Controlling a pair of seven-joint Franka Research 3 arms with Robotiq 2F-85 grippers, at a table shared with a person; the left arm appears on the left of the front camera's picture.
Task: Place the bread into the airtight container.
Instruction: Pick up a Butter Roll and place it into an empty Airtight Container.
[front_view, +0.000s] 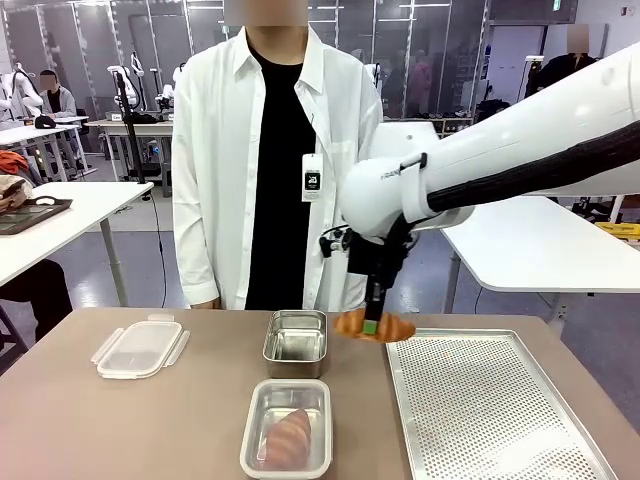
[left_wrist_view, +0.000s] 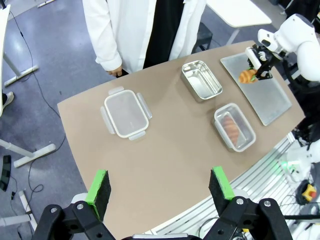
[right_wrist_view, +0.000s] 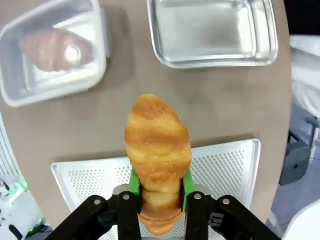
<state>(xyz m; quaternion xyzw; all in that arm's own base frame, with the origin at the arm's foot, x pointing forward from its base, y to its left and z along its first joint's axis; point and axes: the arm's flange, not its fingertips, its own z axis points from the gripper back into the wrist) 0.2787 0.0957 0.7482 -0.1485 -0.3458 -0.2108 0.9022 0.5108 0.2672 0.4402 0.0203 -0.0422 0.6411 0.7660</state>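
The right pincer (front_view: 371, 320) is clamped around the middle of a golden croissant (right_wrist_view: 157, 145), green pads on either flank. It holds the croissant in the air over the edge of the perforated tray (front_view: 490, 400), just beside a steel tin (front_view: 296, 345). The pastry looks light, soft and flaky, and a hard squeeze would likely crush it. A gentle hold across the thick body seems safest. On the bench (front_view: 120, 430), the clear airtight container (front_view: 290, 384) nearest the robot already holds one croissant (front_view: 290, 432), apparently with room alongside. The steel tin is empty. The container's clip lid (front_view: 140, 348) lies well apart to the left. The left pincer (left_wrist_view: 159, 189) hangs high above the bench, its jaws spread wide and holding nothing. A person (front_view: 270, 150) in a white coat stands at the far side.
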